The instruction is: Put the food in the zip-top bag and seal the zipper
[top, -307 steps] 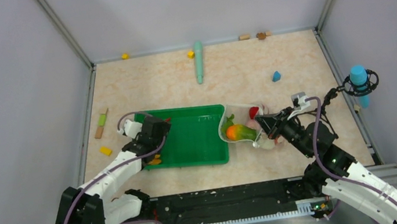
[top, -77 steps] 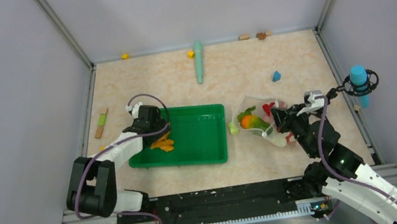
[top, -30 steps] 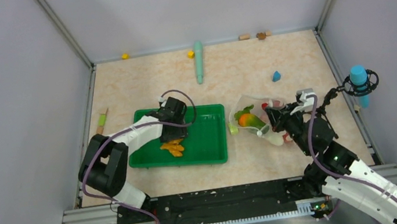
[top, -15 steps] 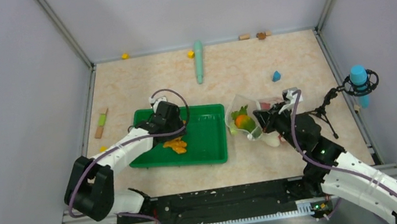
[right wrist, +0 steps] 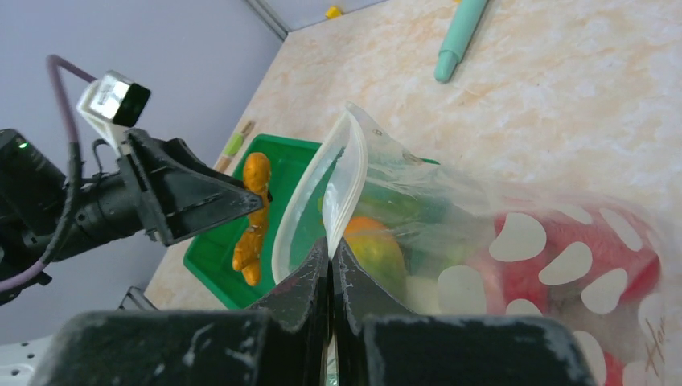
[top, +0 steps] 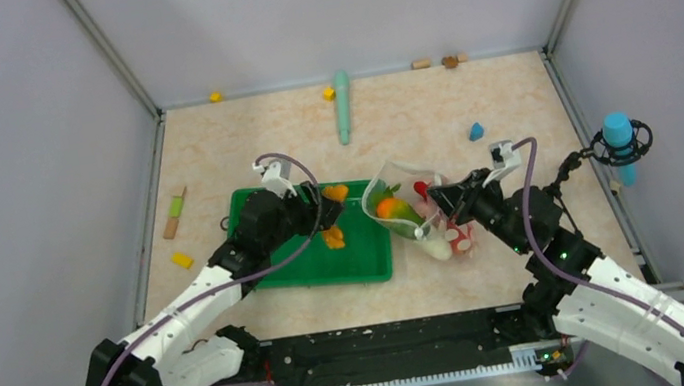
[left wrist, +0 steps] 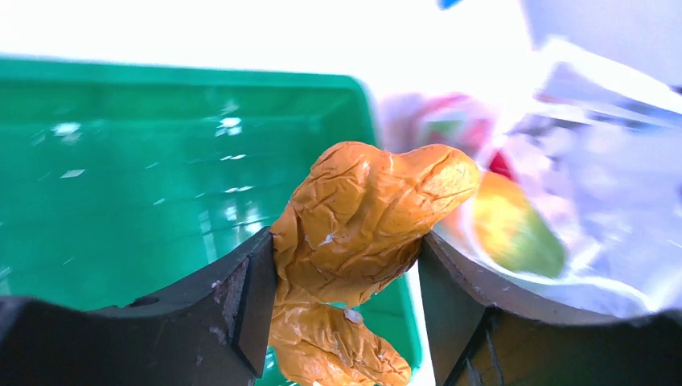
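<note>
My left gripper is shut on the yellow-orange bunch and holds it above the right end of the green tray, just left of the bag's mouth. My right gripper is shut on the near rim of the zip-top bag at its zipper edge and holds the mouth open toward the tray. Inside the dotted bag I see the orange-green mango, a red tomato and something green. The bunch also shows in the right wrist view.
A long teal stick lies at the back middle and a blue block at the back right. Small yellow blocks and a wooden stick lie left of the tray. A blue microphone stands at the right wall.
My left gripper has lifted the yellow-orange bunch off the tray floor and carried it right toward the bag. My right gripper has pulled the bag left, its mouth now over the tray's right edge.
</note>
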